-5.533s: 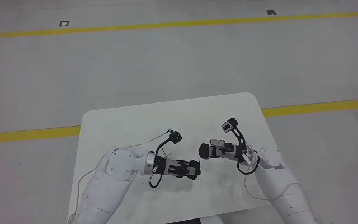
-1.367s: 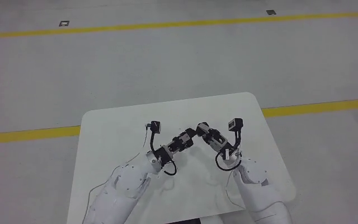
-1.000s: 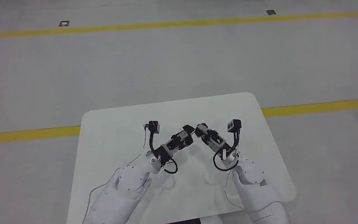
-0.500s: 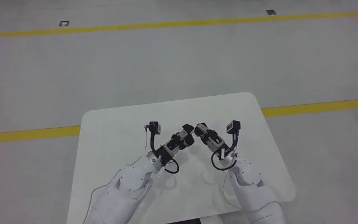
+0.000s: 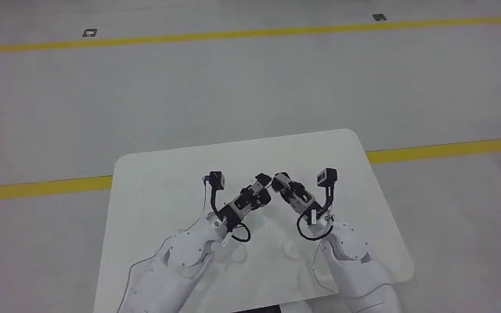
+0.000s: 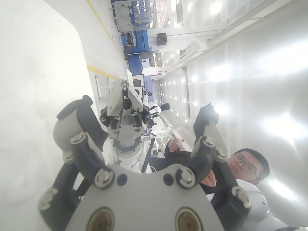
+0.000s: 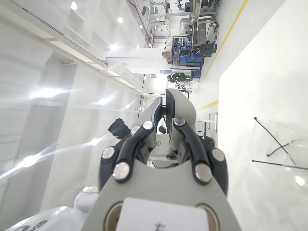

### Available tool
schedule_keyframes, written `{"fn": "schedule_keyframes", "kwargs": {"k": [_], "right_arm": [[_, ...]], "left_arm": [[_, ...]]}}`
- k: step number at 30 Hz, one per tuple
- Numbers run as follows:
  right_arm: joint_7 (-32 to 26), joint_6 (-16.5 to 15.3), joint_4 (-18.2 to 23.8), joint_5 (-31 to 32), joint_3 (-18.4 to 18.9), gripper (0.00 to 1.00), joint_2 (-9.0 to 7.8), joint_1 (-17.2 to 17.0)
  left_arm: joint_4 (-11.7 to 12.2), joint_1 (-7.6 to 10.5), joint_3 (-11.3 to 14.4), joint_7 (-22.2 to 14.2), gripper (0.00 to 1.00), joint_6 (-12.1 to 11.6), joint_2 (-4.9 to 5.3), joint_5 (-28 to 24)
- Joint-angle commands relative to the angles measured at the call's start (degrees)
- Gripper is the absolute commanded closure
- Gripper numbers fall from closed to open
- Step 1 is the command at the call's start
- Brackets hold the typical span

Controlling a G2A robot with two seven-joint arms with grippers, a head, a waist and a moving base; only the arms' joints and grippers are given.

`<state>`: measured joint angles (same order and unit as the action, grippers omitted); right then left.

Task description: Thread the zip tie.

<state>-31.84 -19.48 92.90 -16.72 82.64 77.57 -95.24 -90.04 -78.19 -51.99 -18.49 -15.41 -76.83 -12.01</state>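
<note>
- While both arms hang over the middle of the worktop [image 5: 156,180], the left end effector [image 5: 263,184] and the right end effector [image 5: 278,181] stand tip to tip, just beside each other and up off the surface.
- Left one first: seen from its own wrist, the left end effector [image 6: 146,103] is spread wide and released. Nothing sits between its fingers [image 6: 80,114], and the right one faces it across the gap.
- Now the right end effector [image 7: 163,97]: clenched, its two fingers pressed almost flat together. Whether a tie is pinched in there I can't tell, since anything that thin would hide in the slit.
- Down on the worktop, black zip ties [image 7: 280,147] lie crossed inside what looks like a clear tray [image 7: 297,131], well apart from both tips.
- My read is that this is the line-up step, with the two tips set close in mid-air ahead of passing a tail through a head. No loop shows anywhere, so the threading itself looks barely begun.
- What comes next calls for a fine, steady touch.
- If the right one does hold a tie, the open left has to close on the free end without knocking it aside.
- If it doesn't, one arm has to go down to the tray and lift a single tie out of the crossed ones.
</note>
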Motion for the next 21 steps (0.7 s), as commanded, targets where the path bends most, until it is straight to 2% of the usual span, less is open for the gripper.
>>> {"fn": "schedule_keyframes", "kwargs": {"k": [1, 7, 13, 17, 21], "right_arm": [[0.8, 0.0, -0.1, 1.0, -0.1, 1.00, 0.04, 0.0], [2.9, 0.0, 0.2, 6.0, -0.6, 1.00, 0.08, 0.1], [4.1, 0.0, -0.4, 8.0, -1.3, 1.00, 0.15, 0.3], [4.7, 0.0, -1.0, 8.7, -1.5, 1.00, 0.16, 0.5], [5.1, 0.0, -1.4, 9.2, -1.8, 1.00, 0.17, 0.7]], "left_arm": [[0.1, 0.12, 0.1, -0.1, 0.00, 0.0, 0.00, -0.1], [0.2, 0.29, 0.2, -0.1, 0.00, -0.1, 0.09, -0.7], [0.3, 0.52, 0.2, -0.1, 0.01, -0.1, 0.16, -1.2], [0.5, 0.70, 0.2, -0.2, 0.18, -0.1, 0.22, -1.3], [0.6, 0.73, 0.2, -0.3, 0.24, -0.1, 0.30, -1.6]]}}
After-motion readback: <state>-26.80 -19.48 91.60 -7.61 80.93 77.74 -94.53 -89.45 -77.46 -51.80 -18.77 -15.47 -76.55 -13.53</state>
